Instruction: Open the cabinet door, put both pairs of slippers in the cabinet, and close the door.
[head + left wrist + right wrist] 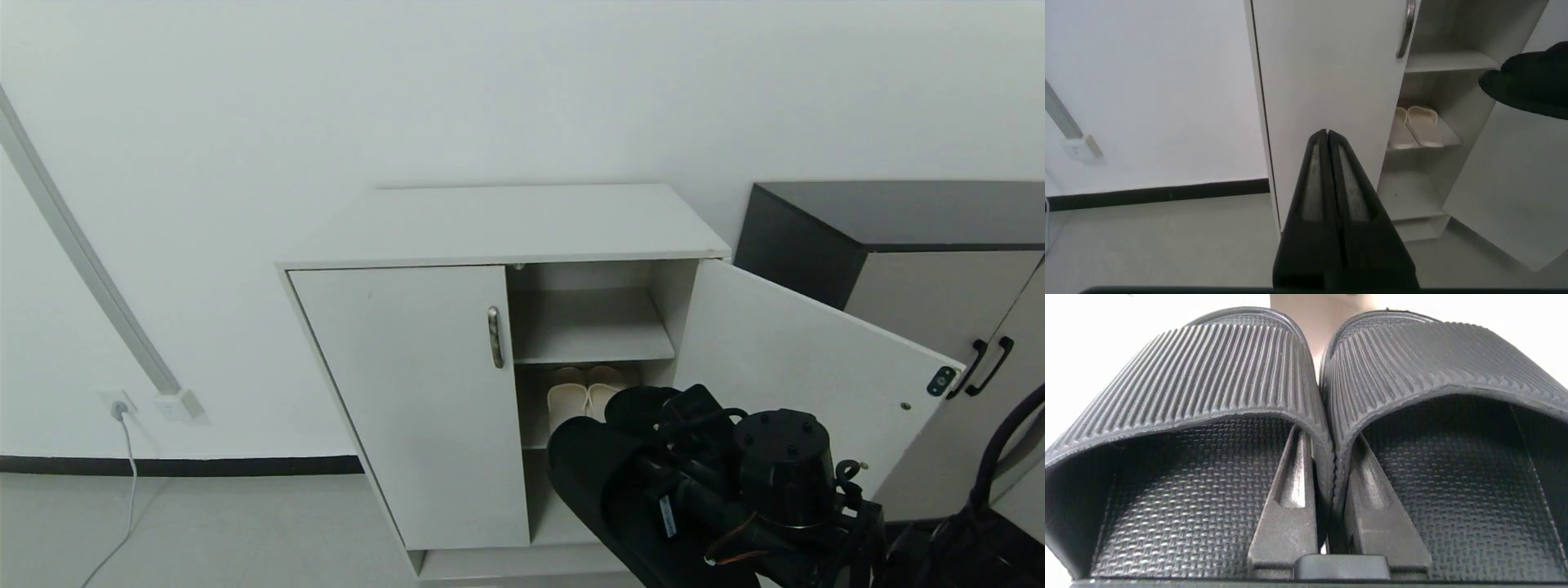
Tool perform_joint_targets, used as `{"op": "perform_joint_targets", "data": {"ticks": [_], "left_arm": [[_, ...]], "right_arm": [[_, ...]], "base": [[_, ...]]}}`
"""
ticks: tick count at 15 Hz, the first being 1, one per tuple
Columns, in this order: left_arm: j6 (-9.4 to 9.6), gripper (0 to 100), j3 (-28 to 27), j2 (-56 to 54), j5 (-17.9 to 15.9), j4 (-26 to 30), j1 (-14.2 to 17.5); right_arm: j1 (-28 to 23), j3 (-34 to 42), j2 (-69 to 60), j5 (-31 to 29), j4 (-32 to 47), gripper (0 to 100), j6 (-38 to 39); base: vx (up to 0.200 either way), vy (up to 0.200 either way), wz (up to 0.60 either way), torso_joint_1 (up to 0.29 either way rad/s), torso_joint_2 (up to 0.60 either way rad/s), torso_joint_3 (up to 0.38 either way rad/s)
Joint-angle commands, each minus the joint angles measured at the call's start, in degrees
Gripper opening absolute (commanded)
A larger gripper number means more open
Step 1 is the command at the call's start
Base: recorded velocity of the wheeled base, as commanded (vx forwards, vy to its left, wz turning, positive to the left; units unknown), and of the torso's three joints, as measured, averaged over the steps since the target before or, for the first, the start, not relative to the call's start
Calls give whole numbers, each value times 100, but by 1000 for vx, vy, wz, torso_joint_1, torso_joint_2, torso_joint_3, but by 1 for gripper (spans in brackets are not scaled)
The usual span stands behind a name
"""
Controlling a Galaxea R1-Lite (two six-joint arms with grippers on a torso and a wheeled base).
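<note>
Far to my left, a socket (120, 406) sits low on the white wall (245, 163), with a cord hanging from it toward the floor (204, 531). My left claw (1328, 139) is empty, its two fingers pressed together, and it points at the cabinet (506, 224) from above the floor.

The cabinet is white and stands against the wall. Its left door (408, 400) is shut, with a metal handle (495, 336) upright along its inner edge. To the right of that edge the cabinet is open. The top shelf (588, 335) is bare, and on the shelf below it the pale slippers (584, 394) lie side by side, toes toward me.

In front of that opening, and lower, my right claw (1329, 449) is clamped on the black slippers (588, 465). One finger sits inside each slipper, pinching the two ribbed straps together where they meet. The pair is outside the cabinet, in the air just before the lower shelves.

The right door (800, 367) is swung wide open toward me, and a catch plate shows near its outer edge. Beyond it stands a dark cabinet (898, 212) with grey doors and black handles.
</note>
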Motion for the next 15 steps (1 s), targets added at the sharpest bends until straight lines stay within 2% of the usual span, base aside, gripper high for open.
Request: {"op": "perform_joint_targets", "data": {"ticks": [1, 9, 15], "left_arm": [[-1, 0, -9, -1, 5, -1, 1], [-10, 0, 0, -1, 5, -1, 1], [-10, 0, 0, -1, 5, -1, 1]], "right_arm": [[43, 8, 37, -11, 0, 0, 2], [52, 43, 177, -19, -132, 0, 2], [61, 60, 300, -46, -413, 0, -16]], "base": [[0, 0, 0, -173, 481, 315], [0, 0, 0, -137, 474, 333], [0, 0, 0, -64, 443, 379]]}}
